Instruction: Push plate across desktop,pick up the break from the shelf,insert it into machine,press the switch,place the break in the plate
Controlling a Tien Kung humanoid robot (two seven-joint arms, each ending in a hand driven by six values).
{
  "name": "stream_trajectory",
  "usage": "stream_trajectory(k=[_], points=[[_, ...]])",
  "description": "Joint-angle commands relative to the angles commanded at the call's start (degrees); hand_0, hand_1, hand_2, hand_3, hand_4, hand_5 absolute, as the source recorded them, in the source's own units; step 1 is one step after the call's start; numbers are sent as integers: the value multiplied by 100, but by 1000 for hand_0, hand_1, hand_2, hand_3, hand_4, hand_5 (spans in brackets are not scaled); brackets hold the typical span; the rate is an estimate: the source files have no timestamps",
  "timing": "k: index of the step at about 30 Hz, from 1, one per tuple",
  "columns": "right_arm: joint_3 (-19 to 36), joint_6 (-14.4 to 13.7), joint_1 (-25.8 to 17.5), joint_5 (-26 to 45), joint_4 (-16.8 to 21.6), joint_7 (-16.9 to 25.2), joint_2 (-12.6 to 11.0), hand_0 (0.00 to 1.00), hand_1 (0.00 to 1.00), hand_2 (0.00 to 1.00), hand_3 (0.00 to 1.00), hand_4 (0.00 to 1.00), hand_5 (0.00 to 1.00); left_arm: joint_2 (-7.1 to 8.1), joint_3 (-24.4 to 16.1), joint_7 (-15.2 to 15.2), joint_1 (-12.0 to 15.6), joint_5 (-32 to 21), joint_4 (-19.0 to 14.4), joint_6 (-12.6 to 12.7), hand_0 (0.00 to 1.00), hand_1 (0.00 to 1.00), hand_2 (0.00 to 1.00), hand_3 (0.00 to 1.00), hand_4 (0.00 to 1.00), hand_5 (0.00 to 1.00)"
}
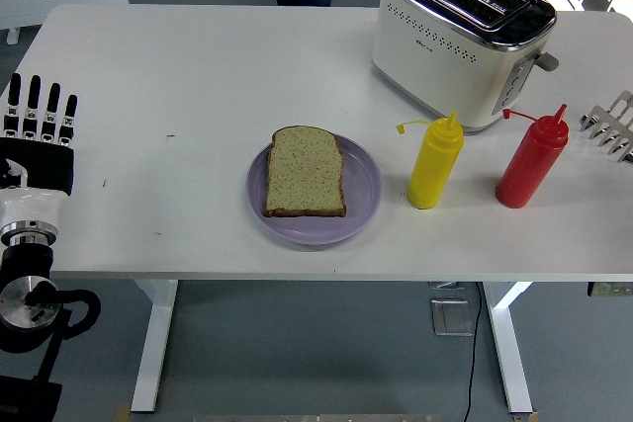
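I read the job as finished — bread point(306, 171) lies on the plate point(362, 207), toaster point(463, 39) slots empty; my left hand point(40, 140), lower left, is released, grasping nothing.

Bright, even overhead light, no hard shadows. White table point(198, 66) reads near-overexposed but keeps surface detail. Soft short shadows sit under the purple plate point(361, 200) at 6 o'clock and beside the yellow squeeze bottle point(435, 163) and red squeeze bottle point(532, 163). Specular glare on the toaster point(460, 37) chrome top, 1 o'clock. Focus is sharp across the frame; bread point(305, 171) texture is resolved. No motion blur. Mild softness at the corners, floor below the table darker. Left hand point(38, 140) at 9 o'clock is crisp, its fingers straight.
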Motion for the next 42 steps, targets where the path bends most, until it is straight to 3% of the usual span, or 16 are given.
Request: stream_trajectory(k=[42], points=[[9, 25, 33, 200, -8, -31, 10, 801, 742, 756, 745, 486, 437, -5, -17, -6, -9, -1, -19, 2, 871, 878, 880, 782, 533, 998]])
